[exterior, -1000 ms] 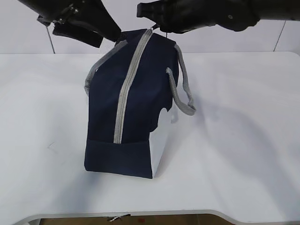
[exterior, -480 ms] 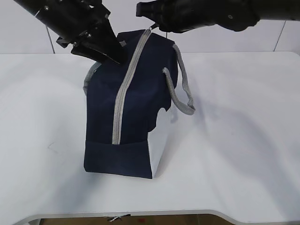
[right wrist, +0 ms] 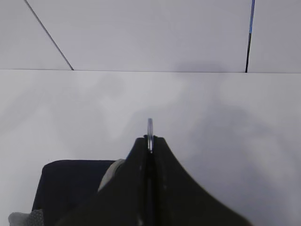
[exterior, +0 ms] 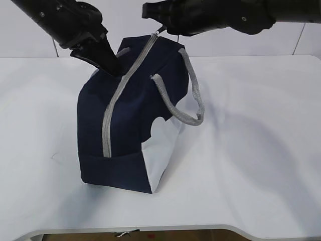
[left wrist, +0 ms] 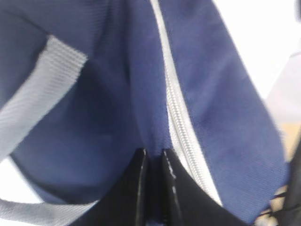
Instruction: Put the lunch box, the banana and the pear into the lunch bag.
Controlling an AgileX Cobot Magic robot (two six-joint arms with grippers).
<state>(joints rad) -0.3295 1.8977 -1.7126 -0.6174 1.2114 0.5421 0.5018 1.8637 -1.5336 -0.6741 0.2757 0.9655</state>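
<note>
The navy-blue lunch bag (exterior: pixel 133 115) stands on the white table with its grey zipper (exterior: pixel 116 95) closed along the top and its white side panel facing front right. My right gripper (exterior: pixel 159 29) is shut on the ring zip pull (right wrist: pixel 150 129) at the bag's far end. My left gripper (exterior: pixel 111 68) is shut, pinching the navy fabric (left wrist: pixel 141 122) just left of the zipper (left wrist: pixel 176 113). The lunch box, the banana and the pear are out of view.
A grey strap handle (exterior: pixel 188 95) hangs loose on the bag's right side; another grey strap (left wrist: pixel 37 94) shows in the left wrist view. The white table (exterior: pixel 261 150) runs to a wall behind and a front edge near the bottom.
My left gripper came down from above the bag's far left corner and closed on the fabric beside the zipper. The bag has swung, its near end shifting left. The right gripper stayed on the pull.
</note>
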